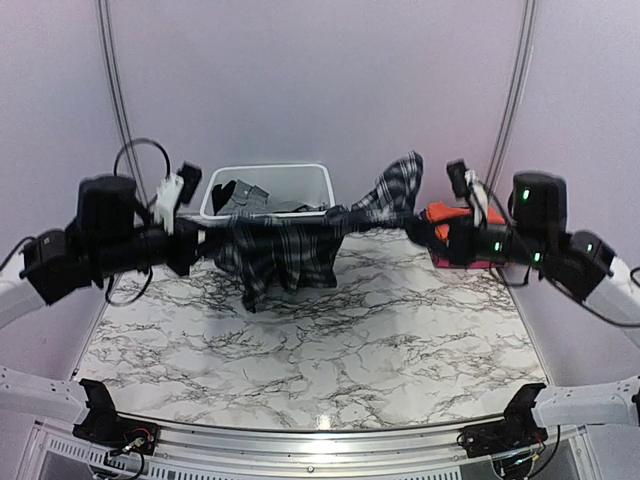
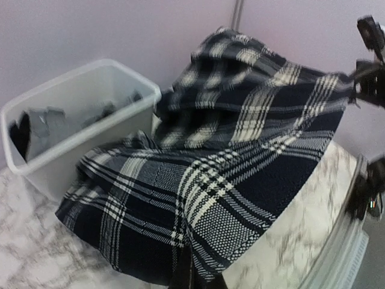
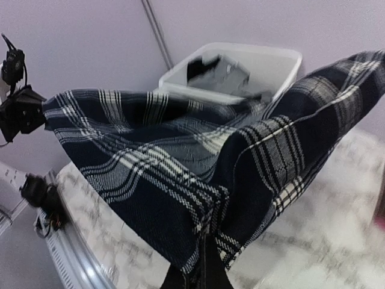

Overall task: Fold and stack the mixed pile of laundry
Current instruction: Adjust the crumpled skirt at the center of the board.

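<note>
- Far left: left tool [image 1: 197, 245] pinched shut on one end of the plaid skirt [image 1: 280, 250], held well above the worktop [image 1: 330, 340].
- Just right of that: skirt strung between both tools, middle sagging in a loose belly. Lower hem hanging near the marble but, judging from above, probably not resting on it.
- Behind the sag: white tub [image 1: 268, 172] at the back of the worktop, dark grey cloth [image 1: 243, 195] lying inside it.
- Handling, as a judgement: light, soft woven cloth, limp, with no stiffness of its own. Likely to slump and bunch wherever unsupported; neither slippery nor fragile.
- Best taken at the corners or along the waistband, and pulled taut enough to flatten the pleats before lowering.
- Right of centre: one flap of the skirt sticking up past the right-hand grip, so not evenly spread. Worth re-gripping nearer a corner.
- Right: right tool [image 1: 420, 230] closed on the skirt's other end, fingers buried under cloth in its own wrist view.
- Far right, behind that tool: orange T-shirt [image 1: 447, 213], bunched near the worktop's back edge, not yet folded.
</note>
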Motion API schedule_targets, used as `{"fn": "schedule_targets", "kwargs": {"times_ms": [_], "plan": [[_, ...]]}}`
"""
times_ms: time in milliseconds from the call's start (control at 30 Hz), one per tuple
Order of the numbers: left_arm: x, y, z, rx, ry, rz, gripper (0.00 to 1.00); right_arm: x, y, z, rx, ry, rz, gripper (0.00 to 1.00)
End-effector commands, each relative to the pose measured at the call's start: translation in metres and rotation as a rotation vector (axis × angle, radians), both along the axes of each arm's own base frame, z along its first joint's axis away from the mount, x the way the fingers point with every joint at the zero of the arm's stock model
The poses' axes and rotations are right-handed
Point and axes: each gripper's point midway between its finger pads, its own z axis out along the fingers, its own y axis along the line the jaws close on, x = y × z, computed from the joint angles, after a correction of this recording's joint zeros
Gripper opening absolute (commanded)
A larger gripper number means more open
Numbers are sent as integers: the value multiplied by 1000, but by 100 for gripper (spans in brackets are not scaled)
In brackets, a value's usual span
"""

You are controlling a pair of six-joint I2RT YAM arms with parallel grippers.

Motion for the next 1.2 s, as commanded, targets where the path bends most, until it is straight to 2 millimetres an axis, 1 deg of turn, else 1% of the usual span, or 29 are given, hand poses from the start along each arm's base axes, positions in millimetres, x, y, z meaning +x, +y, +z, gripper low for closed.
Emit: {"fn": "schedule_targets", "kwargs": {"times_ms": [0, 33, 67, 100, 133, 167, 267, 333, 433, 467, 500, 533, 567, 633, 667, 700, 733, 800, 833, 867, 933, 967, 1000, 1067, 1133, 1167], "plan": [[-49, 1, -148, 201, 229, -79, 0, -41, 0, -112, 20, 278, -51, 0], [-60, 3, -174, 240, 271, -83, 0, -54, 0, -136, 2, 337, -50, 0], [-71, 3, -193, 255, 308, -90, 0, -66, -1, -157, -19, 390, -46, 0], [-81, 3, -205, 263, 333, -99, 0, -76, -3, -172, -37, 430, -43, 0], [-91, -2, -208, 266, 331, -113, 0, -84, -6, -184, -57, 466, -46, 0], [-99, -7, -209, 269, 324, -132, 0, -91, -9, -192, -70, 488, -44, 0], [-117, -18, -211, 259, 375, -177, 0, -104, -16, -201, -86, 522, -34, 0], [-129, -20, -215, 273, 391, -206, 0, -110, -21, -205, -97, 539, -28, 0], [-138, -19, -223, 297, 396, -208, 0, -117, -25, -214, -124, 567, -17, 0], [-136, -17, -225, 308, 388, -189, 0, -116, -24, -212, -124, 562, -15, 0], [-131, -15, -223, 314, 372, -162, 0, -114, -24, -206, -120, 543, -17, 0], [-124, -14, -215, 304, 346, -124, 0, -109, -23, -196, -110, 515, -26, 0], [-115, -13, -203, 289, 305, -81, 0, -102, -20, -181, -96, 474, -35, 0], [-90, -10, -159, 231, 193, 30, 0, -84, -17, -147, -97, 382, -71, 0], [-79, -7, -136, 205, 139, 78, 0, -73, -16, -126, -102, 327, -91, 0], [-68, -4, -110, 178, 89, 118, 0, -63, -15, -109, -119, 280, -118, 0], [-59, -2, -80, 141, 41, 154, 0, -54, -14, -88, -128, 234, -137, 0], [-46, 1, -38, 118, -30, 182, 0, -39, -11, -51, -142, 146, -167, 0], [-41, 0, -21, 120, -60, 184, 0, -31, -10, -33, -148, 107, -189, 0], [-38, -2, -2, 114, -86, 189, 0, -25, -10, -17, -152, 74, -203, 0], [-34, -7, 30, 123, -130, 178, 0, -18, -10, 20, -147, 5, -220, 0], [-34, -8, 43, 127, -142, 175, 0, -17, -12, 42, -129, -31, -226, 0], [-33, -12, 53, 128, -149, 168, 0, -18, -13, 58, -116, -53, -225, 0], [-39, -17, 75, 102, -157, 117, 0, -23, -15, 79, -98, -80, -200, 0], [-47, -18, 87, 63, -146, 73, 0, -32, -17, 85, -99, -85, -163, 0], [-56, -21, 90, 38, -132, 17, 0, -39, -15, 86, -95, -87, -124, 0]]}}
